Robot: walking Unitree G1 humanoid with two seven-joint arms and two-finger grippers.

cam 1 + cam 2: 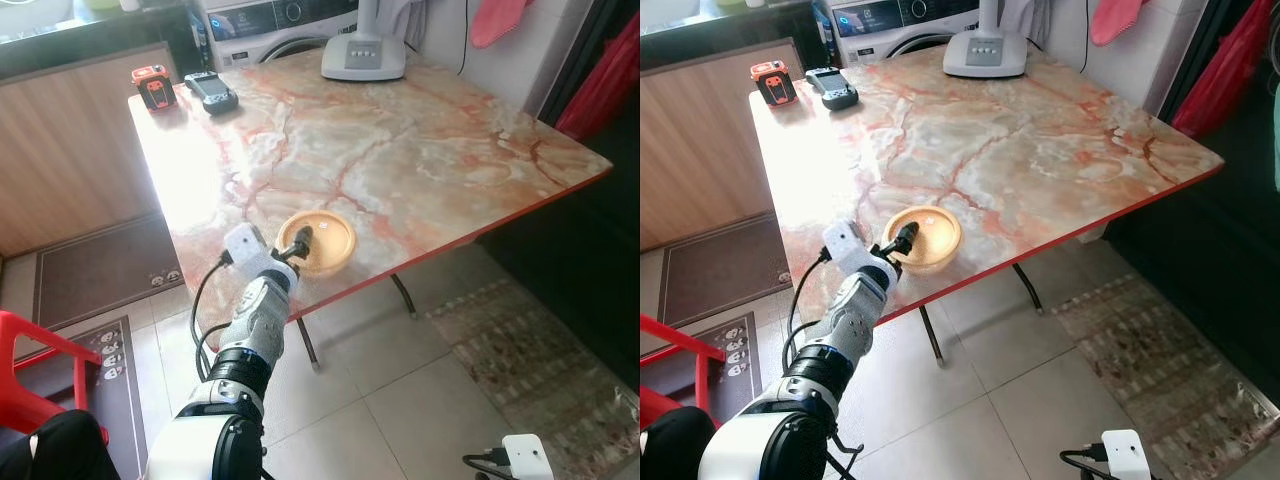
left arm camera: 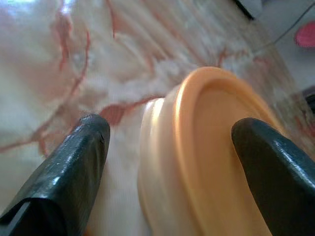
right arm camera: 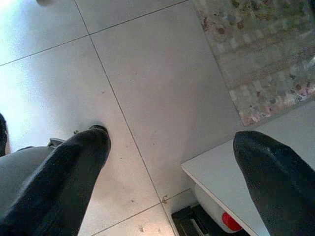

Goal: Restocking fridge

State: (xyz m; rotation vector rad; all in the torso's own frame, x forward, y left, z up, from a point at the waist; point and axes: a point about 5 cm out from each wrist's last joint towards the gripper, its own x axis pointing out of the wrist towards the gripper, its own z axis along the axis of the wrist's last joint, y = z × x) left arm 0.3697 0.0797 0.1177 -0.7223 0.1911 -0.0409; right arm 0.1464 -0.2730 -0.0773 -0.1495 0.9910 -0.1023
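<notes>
The left end effector (image 1: pixel 300 240) is spread wide at the near rim of the bowl (image 1: pixel 322 243), one finger (image 2: pixel 74 167) outside its wall, the other (image 2: pixel 275 177) over the hollow, apparently set to pinch that rim. The bowl is round, shallow, smooth orange-tan, near the front edge of the glossy marbled worktop (image 1: pixel 400 150). The right end effector (image 3: pixel 167 162) hangs idle, released, over floor tiles (image 3: pixel 162 73).

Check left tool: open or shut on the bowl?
Open. In the left wrist view the left tool straddles the orange bowl's rim, one finger outside, the other over the inside, gaps both sides.
</notes>
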